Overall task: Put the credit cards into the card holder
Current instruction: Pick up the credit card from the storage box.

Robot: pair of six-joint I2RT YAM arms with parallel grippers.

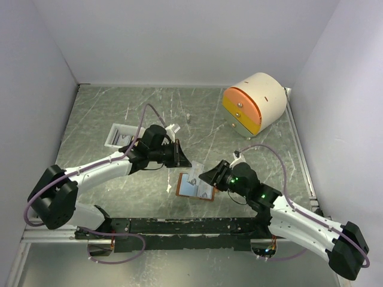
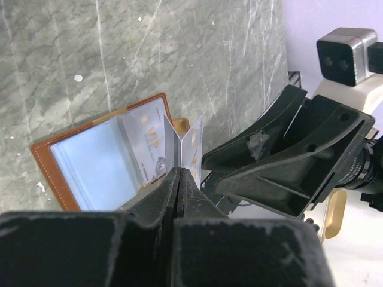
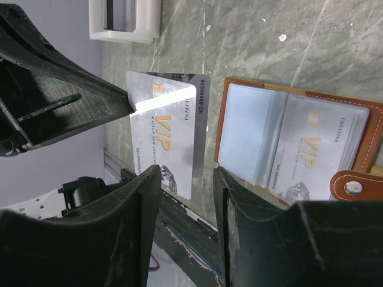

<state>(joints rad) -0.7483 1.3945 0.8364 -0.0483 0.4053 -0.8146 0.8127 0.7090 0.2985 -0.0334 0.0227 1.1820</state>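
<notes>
Just above the middle of the surface (image 1: 108,107), between the two arms, the left tool (image 2: 179,172) is pinched shut on the edges of two overlapping silver cards (image 3: 170,128) near one corner, holding them up in the air. The right tool (image 3: 187,174) faces the cards with its jaws apart. The cards' free end sits just at the gap between them and, as far as the right wrist view lets me judge, touches neither finger. The wallet (image 3: 221,119) lies open and flat on the surface, just beside and below the held cards, with its pale blue pockets showing. A third silver card (image 3: 311,152) sits in one pocket, and the other pocket looks vacant.

Each card is light, thin and stiff, with a glossy face. It will likely slip or pivot if pinched only at a corner, and it may bow if pushed hard on end. A hold across the flat faces near a short edge, leaving most of the length free, seems best for steering the leading edge into a pocket mouth. The wallet is soft and light and would probably slide or fold up under that push, so it wants pinning at the rim.
</notes>
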